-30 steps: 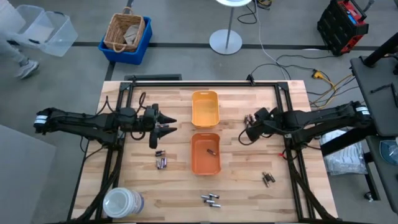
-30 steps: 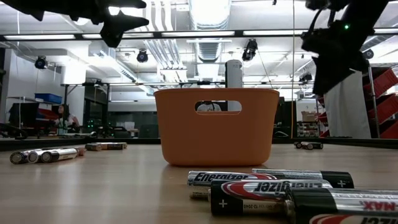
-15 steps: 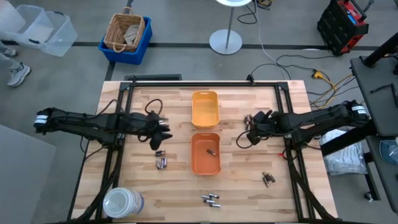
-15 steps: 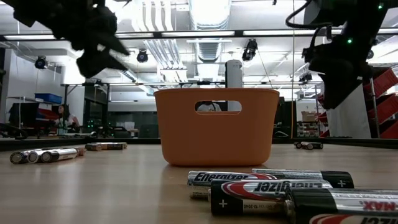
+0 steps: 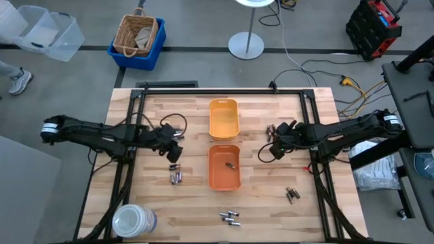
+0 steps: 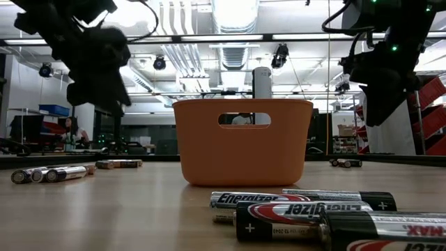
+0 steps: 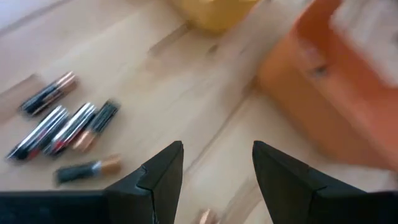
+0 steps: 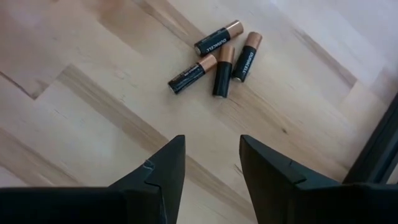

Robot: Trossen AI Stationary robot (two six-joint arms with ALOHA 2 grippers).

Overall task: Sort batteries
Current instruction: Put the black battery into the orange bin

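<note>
The left gripper [image 5: 173,150], fingers apart and empty, hovers just left of the orange tray [image 5: 224,167], nearest the battery cluster [image 5: 176,174] lying just beyond its fingertips, while the right gripper [image 5: 270,150], also spread, waits right of that tray.

I see a wooden table [image 5: 264,203] carrying two trays in line at its centre: a yellow-orange tray [image 5: 223,117] at the far side and an orange tray [image 5: 223,169] nearer the front edge. A round white container [image 5: 132,221], possibly a lidded tub, sits at the front left corner. Beyond the table, a wicker basket [image 5: 137,34] rests inside a blue bin [image 5: 154,49]; a clear plastic bin [image 5: 49,32] stands on the floor.
</note>
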